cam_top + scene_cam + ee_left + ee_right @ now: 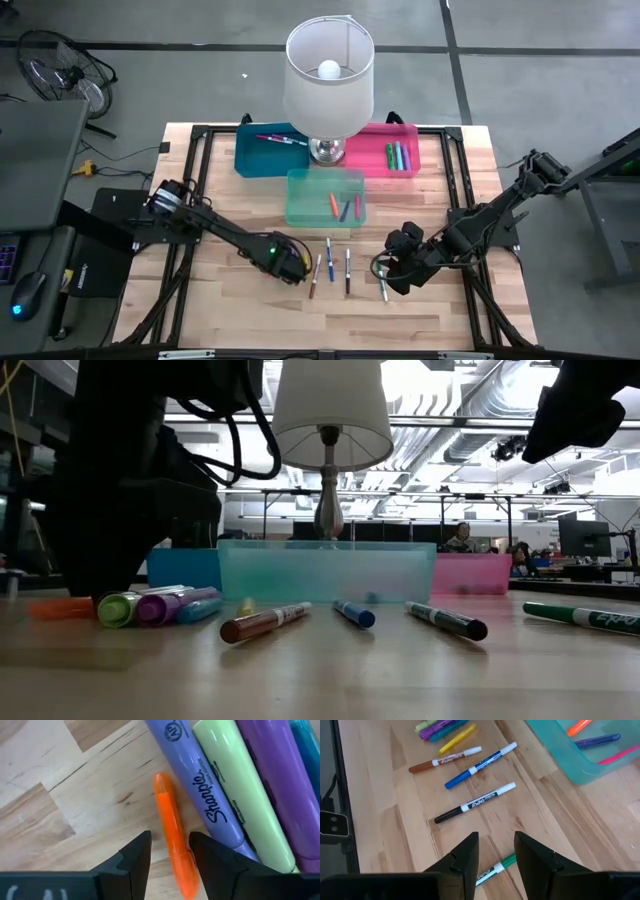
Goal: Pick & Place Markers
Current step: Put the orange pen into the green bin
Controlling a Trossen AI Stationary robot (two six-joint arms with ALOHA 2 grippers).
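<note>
While left hand (169, 857) straddles orange marker (172, 840), fingers narrowly apart, right hand (496, 852) hovers part-open above green marker (495, 868).

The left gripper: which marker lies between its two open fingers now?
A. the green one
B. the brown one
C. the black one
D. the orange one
D: in the left wrist view the orange marker lies on the table between the open fingers of the left gripper, beside a purple marker.

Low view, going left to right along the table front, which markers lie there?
Orange marker → light green highlighter → purple highlighter → brown marker → blue marker → black marker → green marker.
</note>
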